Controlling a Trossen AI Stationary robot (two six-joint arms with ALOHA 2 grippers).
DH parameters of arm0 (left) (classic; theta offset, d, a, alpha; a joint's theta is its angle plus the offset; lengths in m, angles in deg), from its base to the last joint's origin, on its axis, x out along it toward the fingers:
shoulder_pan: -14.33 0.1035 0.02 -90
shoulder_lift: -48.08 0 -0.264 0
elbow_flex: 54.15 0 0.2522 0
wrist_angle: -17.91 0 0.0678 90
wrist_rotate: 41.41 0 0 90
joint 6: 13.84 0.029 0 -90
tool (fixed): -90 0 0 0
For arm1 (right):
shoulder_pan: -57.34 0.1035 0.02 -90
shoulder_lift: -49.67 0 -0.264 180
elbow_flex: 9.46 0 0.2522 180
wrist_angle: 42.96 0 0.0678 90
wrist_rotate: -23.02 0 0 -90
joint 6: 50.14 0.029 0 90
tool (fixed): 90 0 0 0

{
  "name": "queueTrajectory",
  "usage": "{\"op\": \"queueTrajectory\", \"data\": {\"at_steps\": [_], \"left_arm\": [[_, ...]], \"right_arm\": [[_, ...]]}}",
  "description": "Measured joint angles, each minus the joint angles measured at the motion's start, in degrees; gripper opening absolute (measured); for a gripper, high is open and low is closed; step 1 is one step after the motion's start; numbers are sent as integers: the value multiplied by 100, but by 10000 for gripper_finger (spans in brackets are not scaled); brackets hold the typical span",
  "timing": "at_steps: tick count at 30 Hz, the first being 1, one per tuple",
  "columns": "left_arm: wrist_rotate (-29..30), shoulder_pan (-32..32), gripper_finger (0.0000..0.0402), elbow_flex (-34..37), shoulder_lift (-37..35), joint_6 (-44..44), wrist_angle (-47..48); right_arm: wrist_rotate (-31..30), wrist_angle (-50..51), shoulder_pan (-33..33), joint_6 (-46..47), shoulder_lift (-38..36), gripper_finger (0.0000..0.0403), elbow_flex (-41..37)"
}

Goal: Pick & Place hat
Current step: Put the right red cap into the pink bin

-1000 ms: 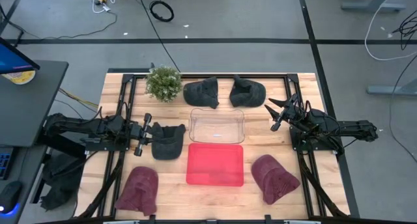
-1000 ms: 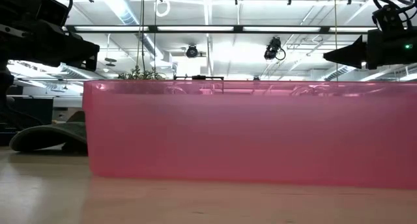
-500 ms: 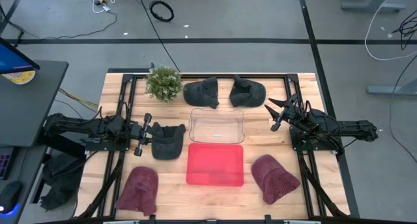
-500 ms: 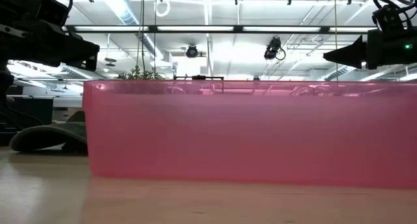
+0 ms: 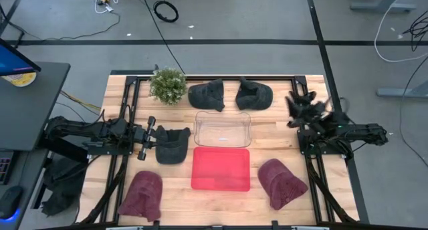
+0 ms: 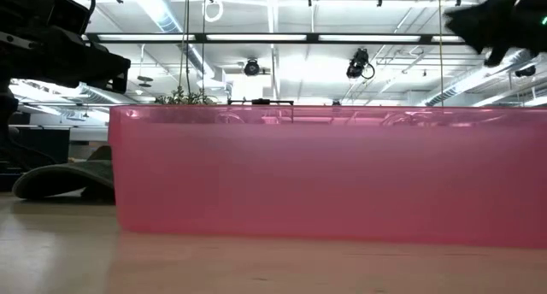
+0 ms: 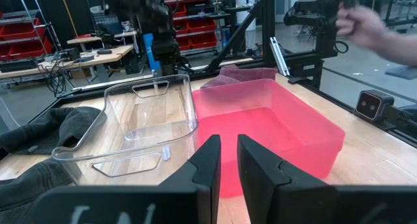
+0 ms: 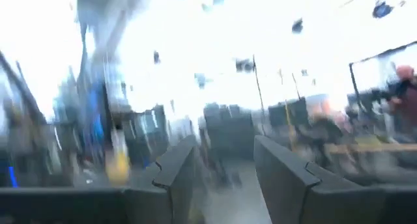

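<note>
Hats: three dark [image 5: 206, 96], two maroon [image 5: 283, 182] | bins: two [image 5: 221, 168] | left pincer [image 5: 144, 140] narrow | right pincer [image 5: 295, 109] parted, empty

Five hats lying spread across the surface.

Two dark grey hats [image 5: 206, 95] [image 5: 255, 93] are sitting side by side at the far edge; a third dark hat [image 5: 170, 144] is lying crumpled at the left. Two maroon knit hats [image 5: 142, 194] [image 5: 282, 182] are resting at the near corners, left and right, each slumped flat and well apart.
</note>
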Motion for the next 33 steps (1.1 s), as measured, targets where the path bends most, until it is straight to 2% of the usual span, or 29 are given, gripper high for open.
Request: {"op": "queueTrajectory", "data": {"at_steps": [3, 5, 12, 14, 19, 21, 28, 33], "left_arm": [[0, 1, 55, -1, 0, 2, 2], [0, 1, 55, -2, -1, 0, 2], [0, 0, 55, -2, 0, 0, 1], [0, 1, 55, -1, -1, 2, 1], [0, 1, 55, -2, -2, 2, 0], [0, 2, 55, -1, -2, 1, 1], [0, 1, 55, -1, -1, 0, 0], [0, 0, 55, -2, 0, 0, 0]], "right_arm": [[400, -1271, 0, 665, -2, 160, 7], [468, -1665, 0, 964, -2, 160, 9], [443, -2040, 0, 2206, -2, 160, 7], [737, -2130, 0, 2459, 0, 160, 6], [2500, -2280, 0, 1799, 0, 160, 3], [3008, -2441, 2, 1733, 0, 160, 0], [3722, -3200, 100, 1971, 0, 160, 0], [3815, -3417, 257, 1935, 0, 160, 0]]}}
